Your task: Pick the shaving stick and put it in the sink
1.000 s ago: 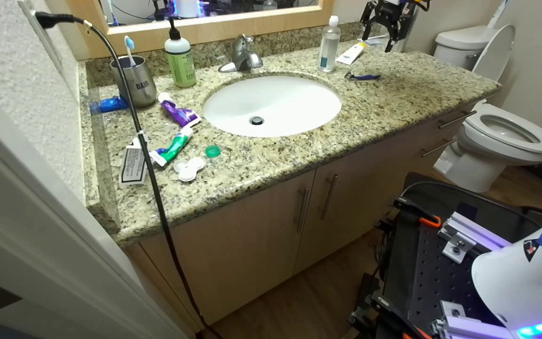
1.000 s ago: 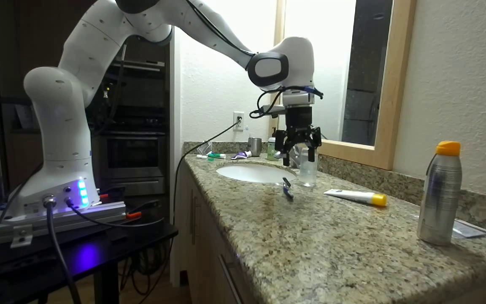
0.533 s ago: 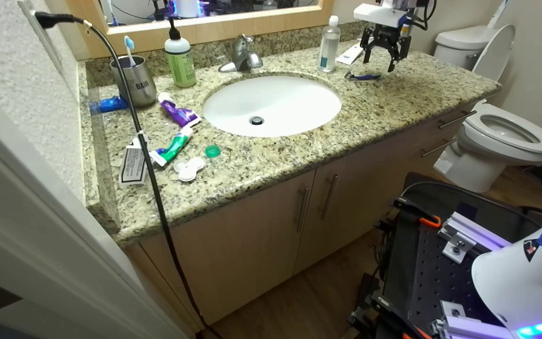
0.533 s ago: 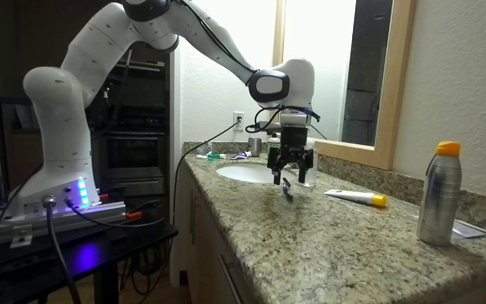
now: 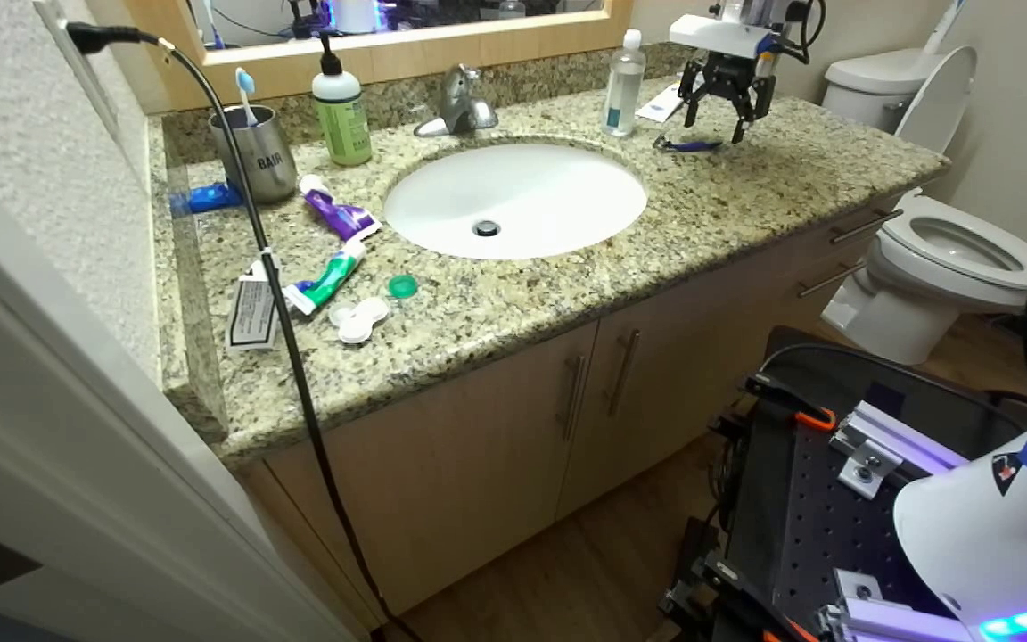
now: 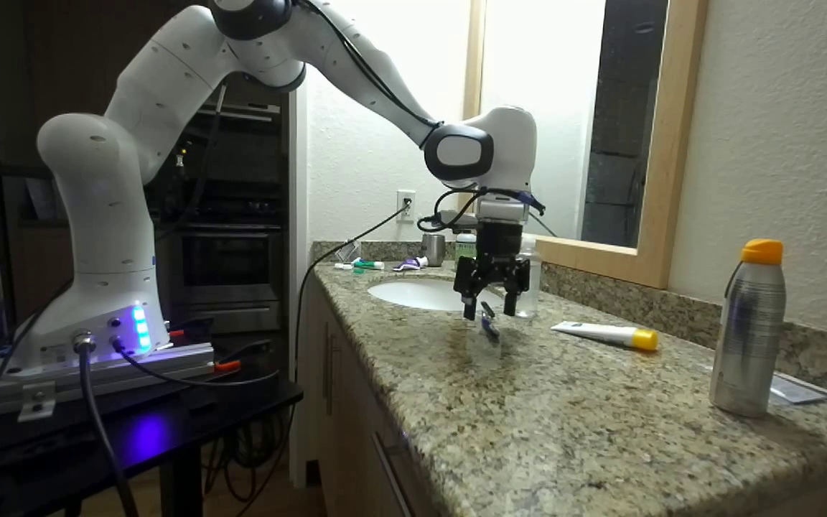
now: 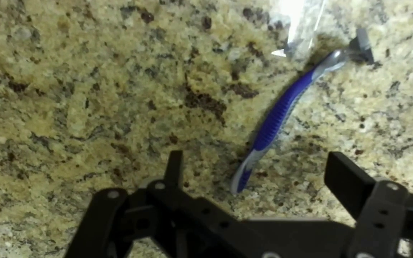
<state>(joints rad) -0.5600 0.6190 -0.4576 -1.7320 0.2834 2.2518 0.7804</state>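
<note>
The shaving stick is a slim razor with a blue and grey handle. It lies on the speckled granite counter to one side of the sink in both exterior views. My gripper is open and empty, pointing down just above the counter. In the wrist view the handle's end lies between the two fingers, apart from both; the razor head lies farther off. The gripper also shows in both exterior views. The sink is an oval white basin; it shows partly behind the gripper.
A clear bottle stands close to the razor head and the faucet. A white tube with a yellow cap lies near the wall. A metal spray can stands farther along. A soap bottle stands beyond the faucet.
My gripper has come down toward the counter over the razor, mostly in the first half second and only slightly since. It stays open. The razor has not moved.
</note>
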